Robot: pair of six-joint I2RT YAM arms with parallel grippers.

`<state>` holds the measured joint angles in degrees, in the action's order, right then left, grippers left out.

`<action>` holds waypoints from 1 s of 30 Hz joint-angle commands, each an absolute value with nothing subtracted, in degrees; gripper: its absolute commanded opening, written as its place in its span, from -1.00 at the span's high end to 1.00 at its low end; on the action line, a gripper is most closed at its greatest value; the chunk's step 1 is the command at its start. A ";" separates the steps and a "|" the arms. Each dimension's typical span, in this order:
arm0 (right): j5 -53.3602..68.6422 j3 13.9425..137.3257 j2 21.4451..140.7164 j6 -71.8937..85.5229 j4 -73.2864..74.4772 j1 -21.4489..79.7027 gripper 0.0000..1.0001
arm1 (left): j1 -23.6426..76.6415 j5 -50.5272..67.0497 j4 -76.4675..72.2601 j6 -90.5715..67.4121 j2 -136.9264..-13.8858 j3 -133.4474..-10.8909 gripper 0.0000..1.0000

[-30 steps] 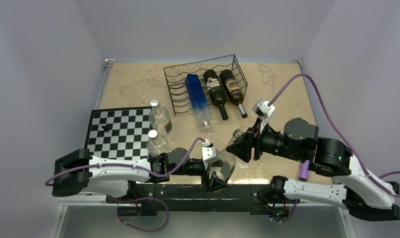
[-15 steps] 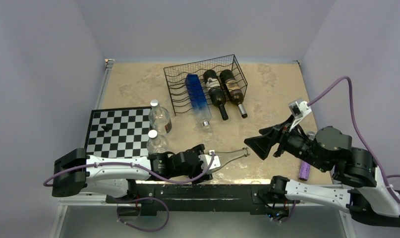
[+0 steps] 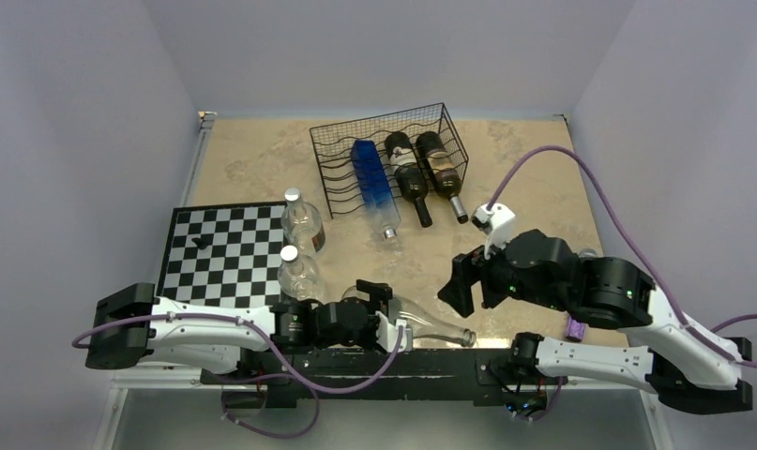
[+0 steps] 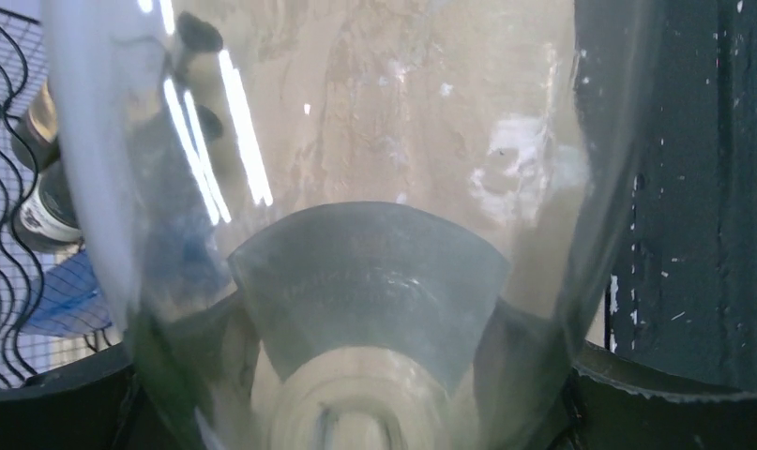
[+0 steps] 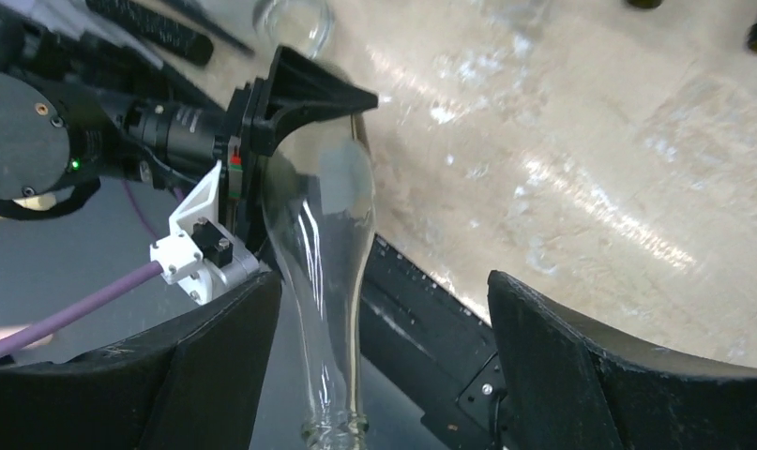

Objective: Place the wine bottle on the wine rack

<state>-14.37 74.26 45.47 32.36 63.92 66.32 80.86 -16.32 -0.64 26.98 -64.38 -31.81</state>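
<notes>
The clear glass wine bottle is held tilted above the table's front edge, neck pointing up and right. My left gripper is shut on its body; the glass fills the left wrist view. My right gripper is open just above the neck. In the right wrist view the neck runs between the wide-open fingers without touching them. The black wire wine rack stands at the back and holds a blue bottle and two dark wine bottles.
A black-and-white chessboard lies at the left with a small black piece. Two plastic water bottles stand at its right edge. A purple object lies near the right arm. The black base rail runs along the front.
My left gripper has lowered the clear bottle but still holds it tilted, neck up, above the front edge. My right gripper pulled away to the right, then came back over the neck.
</notes>
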 commanded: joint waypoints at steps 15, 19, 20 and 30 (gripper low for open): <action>10.13 66.50 54.32 33.12 70.01 66.45 -0.41 | 84.28 -27.45 -21.42 39.73 -67.34 -31.87 1.00; 12.15 63.38 55.61 33.49 67.28 66.45 -0.34 | 84.29 -28.01 -21.78 39.73 -67.37 -32.10 1.00; 12.16 62.61 55.92 34.00 66.38 66.45 -0.30 | 84.29 -28.05 -21.92 39.61 -67.33 -32.08 1.00; 14.22 56.48 56.78 38.91 58.34 66.45 0.04 | 84.29 -27.27 -22.92 37.38 -68.34 -32.23 1.00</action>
